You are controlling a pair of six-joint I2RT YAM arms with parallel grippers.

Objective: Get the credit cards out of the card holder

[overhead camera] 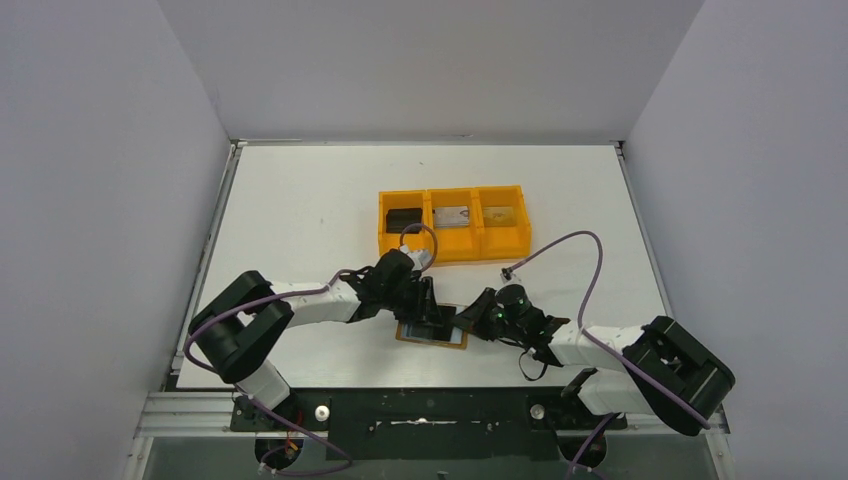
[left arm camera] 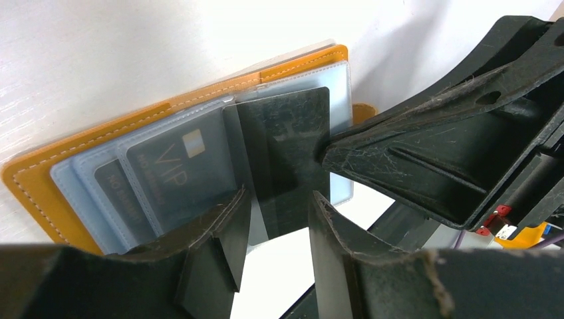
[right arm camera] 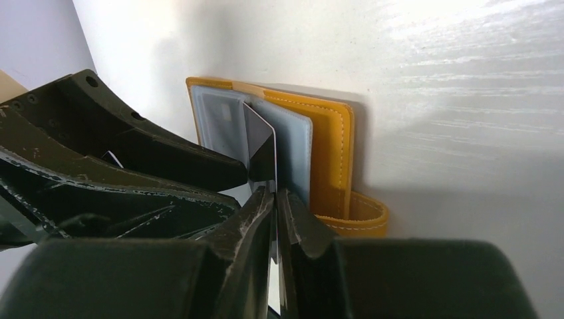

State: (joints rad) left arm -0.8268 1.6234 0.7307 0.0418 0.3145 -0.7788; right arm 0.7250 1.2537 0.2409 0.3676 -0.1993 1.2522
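So, top camera first: a tan-orange leather bifold card holder (overhead camera: 431, 339) lies open on the white tabletop (overhead camera: 300, 200). It sits on the arms' side of a bright orange three-compartment plastic tray (overhead camera: 453, 252), near it but not touching. Both arms reach in over the holder, with the left tool (overhead camera: 432, 308) above its far side and the right tool (overhead camera: 468, 322) at its right edge. It's too small here to tell what either one grips.

Left wrist cam: the holder's clear plastic sleeves are fanned out, and one has a grey-blue card marked VIP (left arm camera: 174, 171) tucked inside. A dark rectangular plastic card (left arm camera: 286, 153) sticks partway out of the sleeves toward the camera. The left tool's fingers (left arm camera: 229, 232) are parted, one on each side of that card's near end, not clamped on it. The right tool's tip meets the card's right edge.

Right wrist cam: the right tool is clenched, pinching the dark card's edge between its fingers (right arm camera: 256, 219). The rest of the card lies over the grey sleeves.
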